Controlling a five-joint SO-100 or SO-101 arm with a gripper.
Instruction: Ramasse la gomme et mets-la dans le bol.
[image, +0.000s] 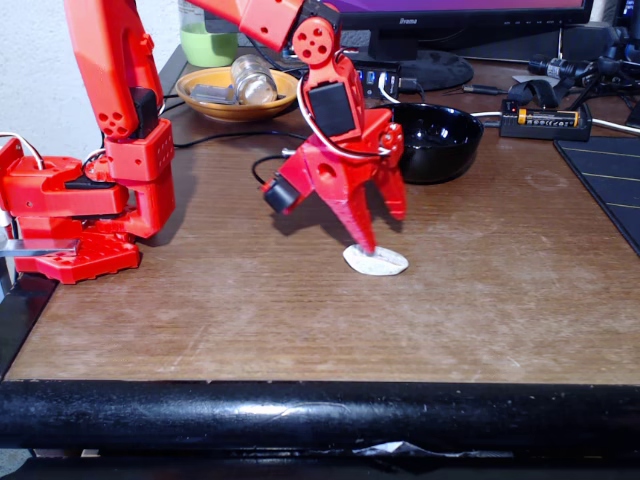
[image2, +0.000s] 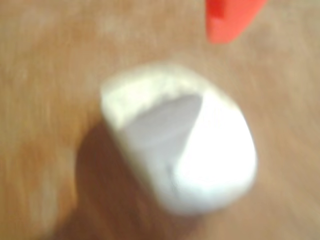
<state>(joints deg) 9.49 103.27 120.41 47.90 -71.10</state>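
**Red gripper poised over eraser on wooden desk**

Lying flat on the brown wood-grain table (image: 480, 300) in the fixed view: a small off-white oval eraser (image: 377, 261) with rounded, worn edges, in open space in front of the glossy black round bowl (image: 436, 140) and well clear of it. Seen blurred and very close in the wrist view (image2: 180, 155), pale and lumpy, with a greyish hollow on top and a dark shadow at lower left. Directly above it, pointing steeply down, the red two-finger gripper (image: 379, 232): jaws spread apart, holding nothing, one long pointed finger (image: 356, 225) touching or almost touching the eraser's back edge, the shorter finger (image: 394, 195) standing off to the right and higher. One red fingertip (image2: 227, 20) visible at the top edge of the wrist view, just beyond the eraser. Behind the gripper, the red printed arm (image: 120, 70) arching over from its base at the left edge of the table. Further back at upper left, a shallow orange-yellow dish (image: 285, 100) holding a glass jar on its side; beside it a green cup (image: 208, 42). At right rear, a black battery holder (image: 545, 120) with a yellow cell, cables, and a monitor foot (image: 435, 68). Along the near edge, a black padded rail (image: 320, 415)
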